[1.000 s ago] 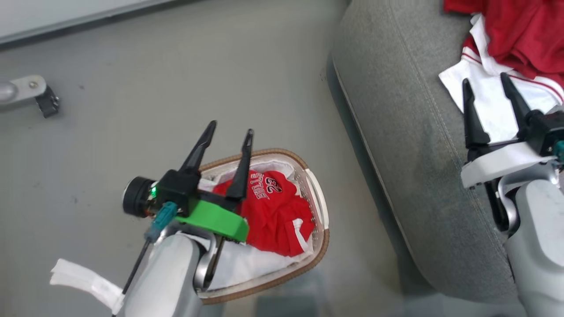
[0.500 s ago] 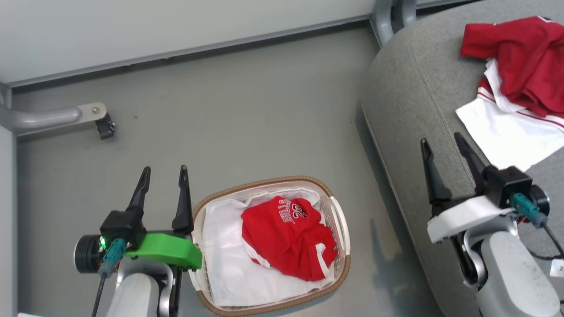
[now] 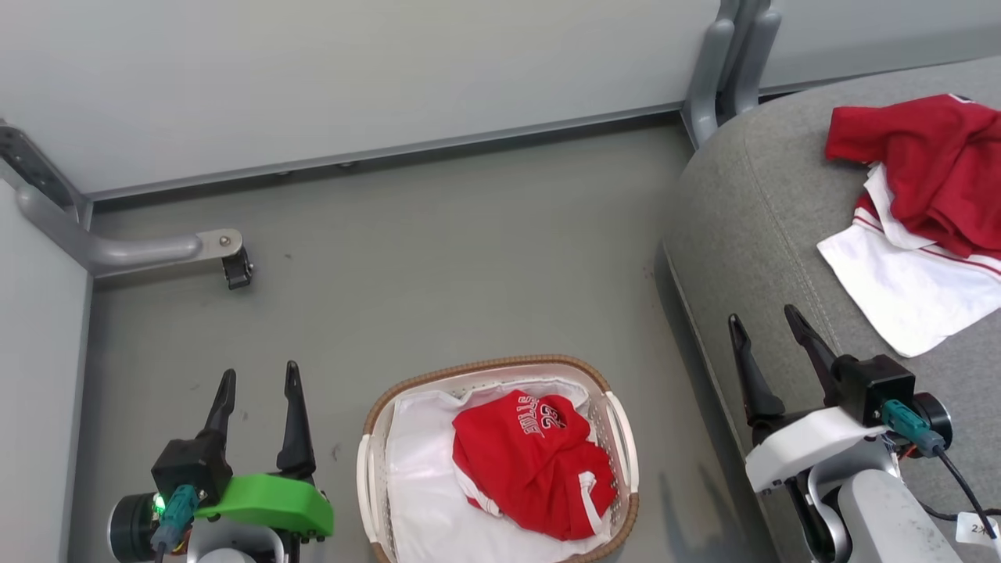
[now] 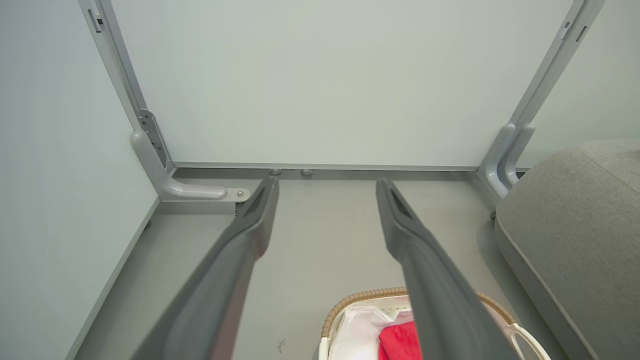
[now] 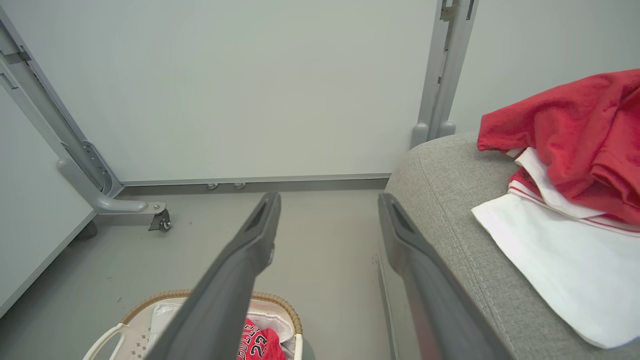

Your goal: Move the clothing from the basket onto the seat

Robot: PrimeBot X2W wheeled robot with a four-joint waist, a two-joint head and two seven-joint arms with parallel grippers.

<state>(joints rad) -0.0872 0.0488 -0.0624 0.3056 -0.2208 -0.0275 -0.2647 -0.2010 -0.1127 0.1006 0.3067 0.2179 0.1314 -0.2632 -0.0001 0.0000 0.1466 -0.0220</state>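
The white basket [image 3: 485, 366] with its brown woven rim stands on the grey floor, holding crumpled red clothing [image 3: 532, 477] with a "23" on the white liner. More red clothing [image 3: 923, 164] and a white panel [image 3: 907, 289] lie on the grey seat [image 3: 751, 234] at right. My left gripper [image 3: 260, 369] is open and empty, left of the basket. Over the seat's front edge my right gripper [image 3: 761, 314] is open and empty, short of the white panel. The left wrist view has the open left gripper [image 4: 327, 181] above the basket's rim [image 4: 365, 295]. The right gripper [image 5: 328, 196] is open beside the seat's clothing [image 5: 575, 130].
Pale grey partition walls close the back and left. A metal frame foot with a small caster [image 3: 235, 270] juts onto the floor at left, and an upright post [image 3: 727, 70] stands by the seat's far corner. Bare floor lies between basket and wall.
The head camera has swung up and back. My left gripper has drawn off the basket to its left. My right gripper has pulled back from the white panel toward the seat's edge.
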